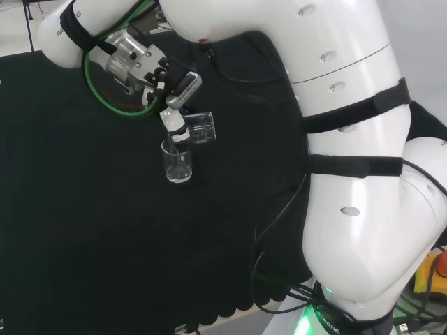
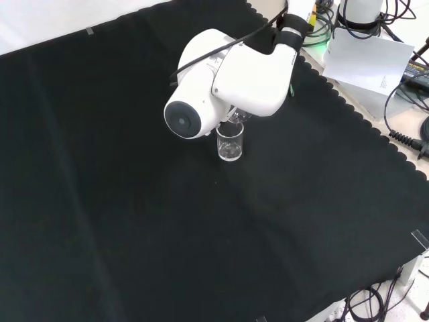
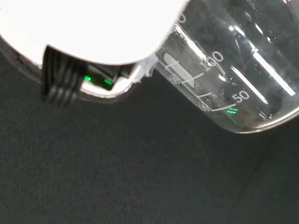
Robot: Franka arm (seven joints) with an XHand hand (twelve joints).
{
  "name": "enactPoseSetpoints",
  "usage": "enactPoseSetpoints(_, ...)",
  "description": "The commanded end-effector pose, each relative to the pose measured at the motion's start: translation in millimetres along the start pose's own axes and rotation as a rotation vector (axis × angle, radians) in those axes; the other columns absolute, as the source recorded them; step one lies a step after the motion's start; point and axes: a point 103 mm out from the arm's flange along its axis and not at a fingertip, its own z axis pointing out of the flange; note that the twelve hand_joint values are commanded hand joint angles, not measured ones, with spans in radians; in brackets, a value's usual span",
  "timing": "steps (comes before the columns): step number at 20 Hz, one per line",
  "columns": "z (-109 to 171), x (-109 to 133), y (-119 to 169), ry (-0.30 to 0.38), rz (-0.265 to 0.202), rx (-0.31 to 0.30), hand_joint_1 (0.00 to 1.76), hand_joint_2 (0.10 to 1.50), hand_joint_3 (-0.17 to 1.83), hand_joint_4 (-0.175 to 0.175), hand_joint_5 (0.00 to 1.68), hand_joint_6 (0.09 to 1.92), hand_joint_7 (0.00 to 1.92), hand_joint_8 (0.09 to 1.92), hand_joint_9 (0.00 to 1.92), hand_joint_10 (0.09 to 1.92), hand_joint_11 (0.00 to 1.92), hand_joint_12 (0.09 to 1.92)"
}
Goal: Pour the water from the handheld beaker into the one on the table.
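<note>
In the head view the hand [image 1: 171, 94] grips a clear beaker [image 1: 201, 129], fingers curled round it and tipped on its side just above a second clear beaker [image 1: 177, 162] that stands upright on the black-clothed worktop [image 1: 84, 230]. In the front view a white arm link [image 2: 228, 74] stands before the hand, and the standing beaker [image 2: 230, 141] appears just below it. The wrist view shows the held beaker [image 3: 233, 70] close up, with printed measuring marks on its tilted wall.

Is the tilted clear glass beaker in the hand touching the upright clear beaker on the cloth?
Cannot tell. In the head view the held beaker overlaps the standing beaker's rim; the front view hides it behind the arm.
</note>
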Motion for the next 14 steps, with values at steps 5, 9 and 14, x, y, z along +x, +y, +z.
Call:
enactPoseSetpoints(5,-1.9,-0.7,-3.0,-0.010,0.015,0.015,1.45,0.37,1.14,-0.175,1.18,0.94,1.28,0.93,1.50,0.74,1.17,0.86)
enactPoseSetpoints(9,-2.4,0.6,-3.9,-0.019,0.017,0.017,1.45,0.37,1.14,-0.175,1.18,0.94,1.28,0.93,1.50,0.74,1.17,0.86)
enactPoseSetpoints(14,-2.9,1.6,-4.7,-0.015,0.013,0.018,1.45,0.37,1.14,-0.175,1.18,0.94,1.28,0.93,1.50,0.74,1.17,0.86)
